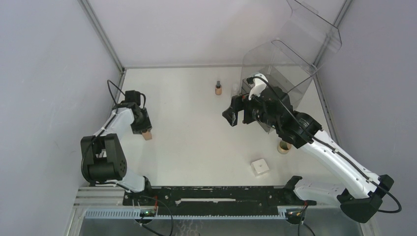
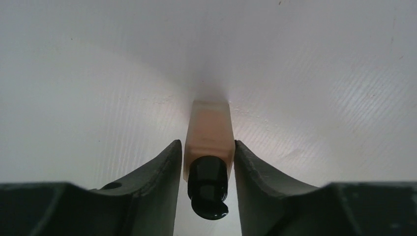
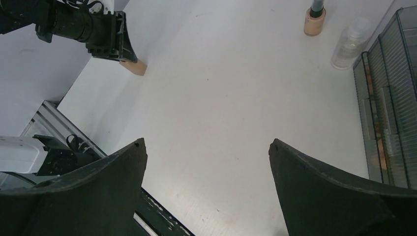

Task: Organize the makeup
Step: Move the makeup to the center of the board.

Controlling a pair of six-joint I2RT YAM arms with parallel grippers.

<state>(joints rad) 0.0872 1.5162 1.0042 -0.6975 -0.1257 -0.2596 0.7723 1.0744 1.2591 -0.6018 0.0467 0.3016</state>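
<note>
My left gripper (image 1: 143,129) is shut on a tan bottle (image 1: 147,135) with a black cap, low over the table's left side. In the left wrist view both fingers press the sides of the bottle (image 2: 210,130), cap toward the camera. My right gripper (image 1: 232,115) is open and empty above mid-table; its fingers (image 3: 118,182) stand wide apart. A second tan dark-capped bottle (image 1: 218,88) stands at the back, with a small clear bottle (image 3: 350,44) beside it. A hollow tan ring (image 1: 283,147) and a white box (image 1: 259,167) lie front right.
A big clear plastic bin (image 1: 287,69) with a raised lid stands at the back right, behind my right arm; its ribbed wall (image 3: 388,103) shows in the right wrist view. Walls close in on the left, back and right.
</note>
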